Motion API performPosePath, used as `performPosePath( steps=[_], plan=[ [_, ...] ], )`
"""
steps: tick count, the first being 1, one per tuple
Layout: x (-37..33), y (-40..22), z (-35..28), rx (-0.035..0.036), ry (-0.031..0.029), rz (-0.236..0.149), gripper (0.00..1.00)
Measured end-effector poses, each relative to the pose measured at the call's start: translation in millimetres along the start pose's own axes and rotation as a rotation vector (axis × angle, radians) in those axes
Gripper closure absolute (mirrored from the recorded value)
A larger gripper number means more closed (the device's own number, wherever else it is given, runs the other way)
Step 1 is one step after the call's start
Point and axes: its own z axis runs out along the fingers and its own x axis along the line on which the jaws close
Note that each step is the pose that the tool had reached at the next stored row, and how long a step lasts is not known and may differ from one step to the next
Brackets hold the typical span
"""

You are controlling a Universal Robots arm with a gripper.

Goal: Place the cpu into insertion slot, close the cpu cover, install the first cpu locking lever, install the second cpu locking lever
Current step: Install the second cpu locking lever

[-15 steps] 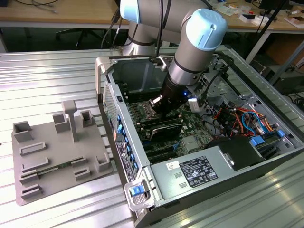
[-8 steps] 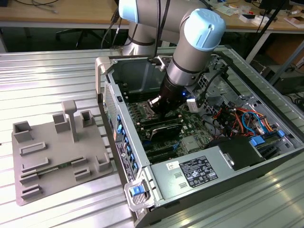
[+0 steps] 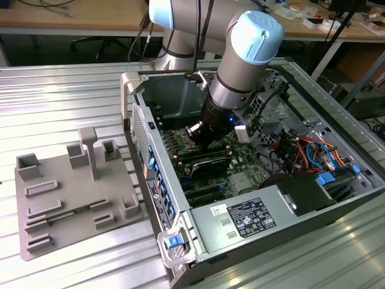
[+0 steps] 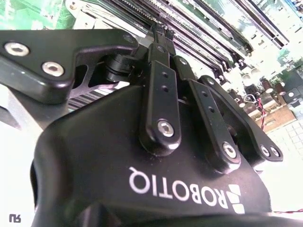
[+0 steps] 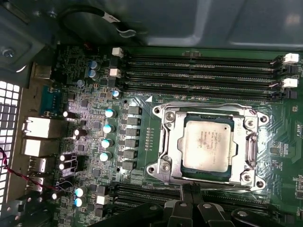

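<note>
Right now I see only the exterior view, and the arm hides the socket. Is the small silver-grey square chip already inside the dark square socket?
Observer: Yes. In the first wrist view, the cpu lies flat in the insertion slot.
Operator: And the thin silver metal frame?
Observer: The cpu cover is down and frames the chip.
Operator: Where is the gripper?
Observer: The gripper sits just outside the cover's edge, by the long black memory slots.
</note>
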Motion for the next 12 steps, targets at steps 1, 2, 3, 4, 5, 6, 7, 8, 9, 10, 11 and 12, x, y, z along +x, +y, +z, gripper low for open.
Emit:
performPosePath(
  steps=[1,2,3,4,5,6,7,8,9,10,11,12],
  plan=[
    [0.2,0.0,0.0,0.0,-0.0001,0.0,0.89],
    [1.0,0.2,0.1,-0.0001,-0.0002,0.0,0.89],
    [2.4,0.2,0.1,-0.0001,-0.0001,0.0,0.89],
    [3.1,0.3,0.1,-0.0001,-0.0001,0.0,0.89],
    [3.6,0.4,0.2,-0.0001,-0.0001,0.0,0.89],
    [5.4,0.5,0.2,-0.0001,-0.0002,0.0,0.89],
    [7.6,0.7,0.3,-0.0001,-0.0007,0.0,0.89],
    [11.7,1.0,0.4,0.0,-0.0012,0.0,0.89],
    [13.3,1.2,0.4,0.0,-0.0013,0.0,0.89],
    [14.7,1.3,0.5,0.0001,-0.0015,0.0,0.89],
    [17.1,1.5,0.6,0.0001,-0.0018,0.0,0.89],
    [18.5,1.7,0.6,0.0,-0.0022,0.0,0.89]
  ],
)
